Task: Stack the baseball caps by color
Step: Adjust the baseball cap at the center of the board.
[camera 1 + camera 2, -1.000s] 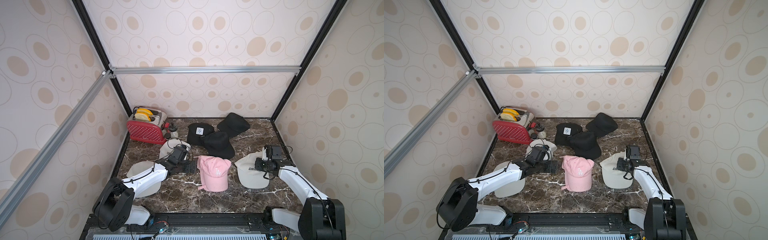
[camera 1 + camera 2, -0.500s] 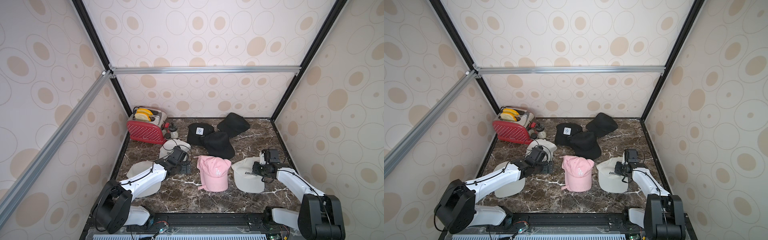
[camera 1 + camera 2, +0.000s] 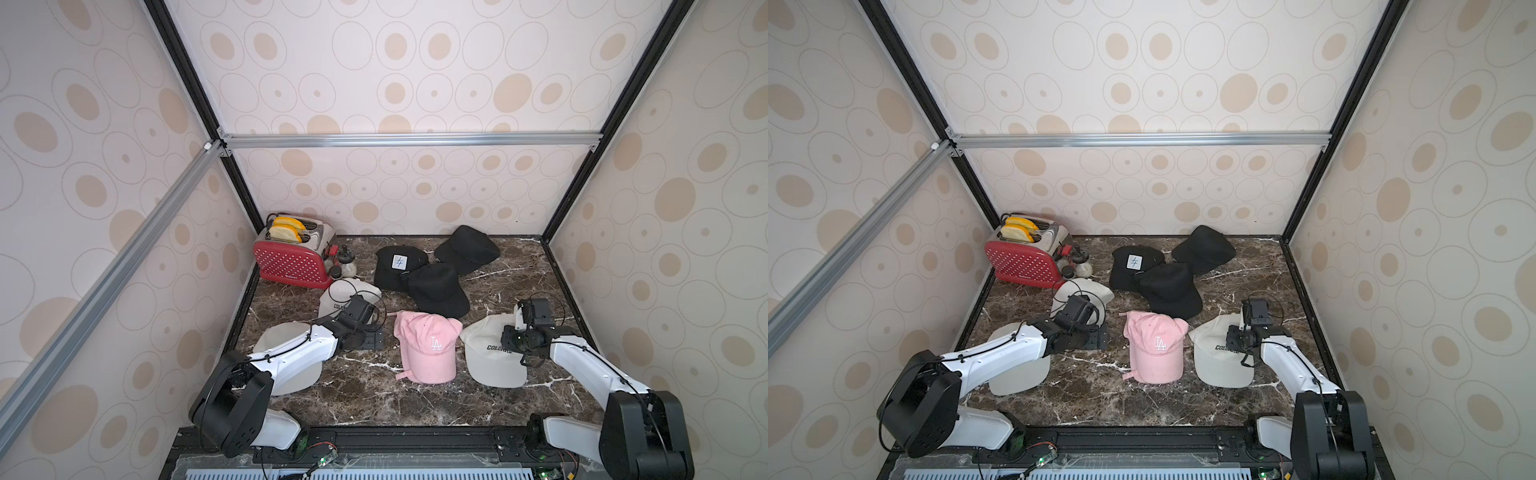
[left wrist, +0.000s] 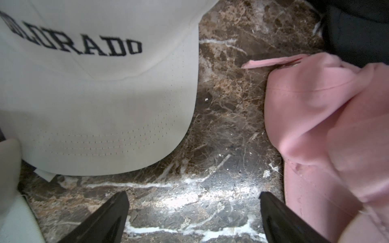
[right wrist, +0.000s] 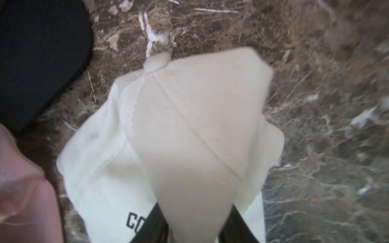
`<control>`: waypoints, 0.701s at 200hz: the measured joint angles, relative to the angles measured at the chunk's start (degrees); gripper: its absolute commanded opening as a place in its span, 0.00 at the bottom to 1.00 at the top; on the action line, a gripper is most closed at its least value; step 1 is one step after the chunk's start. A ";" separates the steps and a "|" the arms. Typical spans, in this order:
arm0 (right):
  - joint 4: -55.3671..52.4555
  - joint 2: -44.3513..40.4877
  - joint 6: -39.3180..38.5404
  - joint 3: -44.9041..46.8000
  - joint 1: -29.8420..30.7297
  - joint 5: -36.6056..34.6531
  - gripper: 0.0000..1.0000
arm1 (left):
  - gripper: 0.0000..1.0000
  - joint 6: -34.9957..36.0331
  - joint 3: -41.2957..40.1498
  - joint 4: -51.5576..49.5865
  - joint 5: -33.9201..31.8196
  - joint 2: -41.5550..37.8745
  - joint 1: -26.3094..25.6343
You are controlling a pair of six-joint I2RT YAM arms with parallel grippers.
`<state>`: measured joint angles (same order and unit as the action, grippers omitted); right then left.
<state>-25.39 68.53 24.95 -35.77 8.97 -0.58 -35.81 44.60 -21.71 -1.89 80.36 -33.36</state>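
Top views | lower left: off-white cap (image 3: 301, 384) under left arm (image 3: 299, 353), second off-white cap (image 3: 338, 293) just above | left jaws wide open, empty, over tabletop (image 3: 374, 399) | centre: pink cap (image 3: 428, 351), three black caps (image 3: 436, 286) above it | right: COLORADO cap (image 3: 494, 365), crown between right jaws, grip cannot be told.

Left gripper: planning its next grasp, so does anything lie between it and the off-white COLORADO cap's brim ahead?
Nothing visible does. Only bare marble tabletop separates the open left gripper from the COLORADO cap brim; the pink cap lies beside that path.
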 measured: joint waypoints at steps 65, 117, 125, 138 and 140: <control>-0.79 -10.03 2.38 -2.36 2.10 -1.51 0.71 | 0.99 -0.42 -0.57 1.14 -1.44 -5.14 0.07; 8.68 -14.67 6.19 0.50 2.12 17.59 1.00 | 0.99 -3.04 -5.99 7.10 4.63 -13.57 2.67; 10.47 -14.73 6.32 0.92 2.12 20.85 1.00 | 0.99 -3.43 -6.45 7.93 5.81 -14.71 2.86; 13.40 -14.71 7.02 1.92 2.12 25.73 1.00 | 0.99 -3.78 -6.62 9.01 7.63 -15.96 2.97; 13.94 -14.67 6.97 2.14 2.14 26.47 1.00 | 0.99 -3.82 -6.62 9.22 7.96 -16.11 2.99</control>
<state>-11.44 53.87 31.92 -33.63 11.11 25.89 -39.64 37.98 -12.49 6.07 64.25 -30.37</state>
